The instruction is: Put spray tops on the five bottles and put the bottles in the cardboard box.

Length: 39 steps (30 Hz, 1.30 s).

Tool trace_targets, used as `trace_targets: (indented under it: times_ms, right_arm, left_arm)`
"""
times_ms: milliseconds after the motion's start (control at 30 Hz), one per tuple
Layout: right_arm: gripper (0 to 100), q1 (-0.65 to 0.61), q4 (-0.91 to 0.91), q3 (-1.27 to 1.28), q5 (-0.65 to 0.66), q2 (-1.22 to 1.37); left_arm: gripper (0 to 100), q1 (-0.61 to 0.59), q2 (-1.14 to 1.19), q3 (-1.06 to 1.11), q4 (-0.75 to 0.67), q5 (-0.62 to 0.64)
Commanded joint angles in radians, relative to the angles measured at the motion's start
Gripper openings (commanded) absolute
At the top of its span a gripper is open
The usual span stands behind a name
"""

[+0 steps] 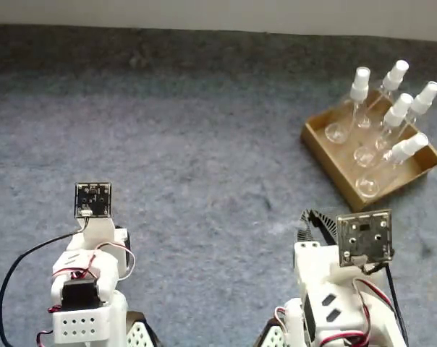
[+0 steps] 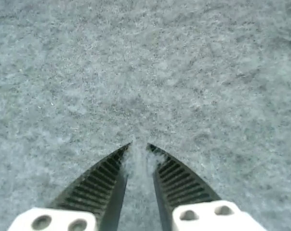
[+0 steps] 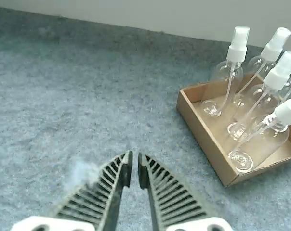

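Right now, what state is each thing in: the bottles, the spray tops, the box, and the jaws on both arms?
Bottles: all five standing inside the cardboard box.
Spray tops: one fitted on each bottle.
Cardboard box: open on top, holding all five bottles.
Left arm: jaws shut, empty, over the carpet.
Right arm: jaws shut, empty, short of the box.

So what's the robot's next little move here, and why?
Likely drawing the right arm back to rest. All five bottles sit in the cardboard box, each with a white spray top on. The left gripper and right gripper are shut, empty and apart from the box. The job looks finished.
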Motion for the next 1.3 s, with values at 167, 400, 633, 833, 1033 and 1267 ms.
trace_targets:
  times_ms: [167,400,633,833,1033,1267]
  right_arm:
    - [0.6,-0.004,-0.027,0.16,0.003,0.004]
    - [0.6,0.001,-0.042,0.337,0.002,0.004]
    - [0.6,0.001,-0.133,0.467,0.002,0.004]
    - [0.5,0.001,-0.263,0.656,0.002,0.004]
    - [0.5,0.001,-0.318,0.765,0.002,0.004]
    - [0.5,0.002,-0.318,0.826,0.002,0.004]
  left_arm:
    - [1,0.162,0.002,0.021,0.061,-0.009]
    - [1,0.159,0.002,0.021,0.132,-0.011]
    - [1,0.159,0.002,0.021,0.132,-0.011]
    - [1,0.159,0.002,0.021,0.132,-0.011]
    - [1,0.159,0.002,0.021,0.132,-0.011]
    - [1,0.159,0.002,0.021,0.132,-0.011]
